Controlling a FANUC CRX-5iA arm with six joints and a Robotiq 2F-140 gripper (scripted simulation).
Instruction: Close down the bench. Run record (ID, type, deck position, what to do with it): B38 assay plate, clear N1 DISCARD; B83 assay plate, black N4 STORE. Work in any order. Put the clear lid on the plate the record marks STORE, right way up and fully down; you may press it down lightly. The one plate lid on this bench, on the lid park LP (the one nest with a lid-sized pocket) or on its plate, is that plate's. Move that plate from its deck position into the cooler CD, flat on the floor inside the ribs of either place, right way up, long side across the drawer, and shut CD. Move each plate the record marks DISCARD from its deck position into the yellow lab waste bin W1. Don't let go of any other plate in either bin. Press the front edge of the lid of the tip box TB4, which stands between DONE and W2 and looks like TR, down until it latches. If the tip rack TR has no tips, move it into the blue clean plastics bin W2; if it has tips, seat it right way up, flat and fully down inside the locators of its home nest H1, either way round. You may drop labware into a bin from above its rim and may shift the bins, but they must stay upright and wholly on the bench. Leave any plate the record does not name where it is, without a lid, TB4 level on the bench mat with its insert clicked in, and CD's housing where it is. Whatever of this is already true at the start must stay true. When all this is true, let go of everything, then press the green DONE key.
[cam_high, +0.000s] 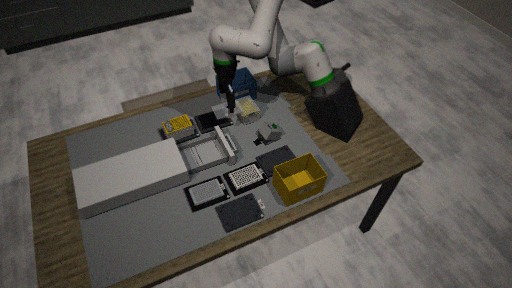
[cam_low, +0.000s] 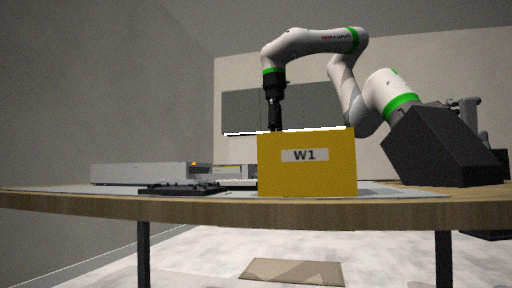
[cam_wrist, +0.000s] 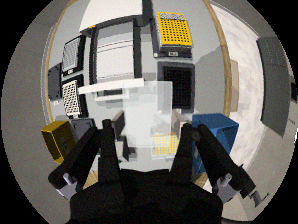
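Gripper (cam_high: 230, 109), black and two-fingered, is closed on a clear rectangular plate lid (cam_wrist: 148, 111), held above the mat. The black assay plate (cam_high: 212, 120) sits in its nest just beside it, toward the open cooler drawer (cam_high: 207, 152) — a short sideways shift should align them. Legible writing: "W1" on the yellow waste bin (cam_low: 306, 175) — the arm's red lettering is unreadable.

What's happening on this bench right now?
The arm's gripper is shut on the clear lid and holds it above the mat at the back of the bench, beside the black plate and in front of the blue bin. The lid is not on the plate yet. The cooler drawer stands open with no plate inside, and the yellow bin looks empty.
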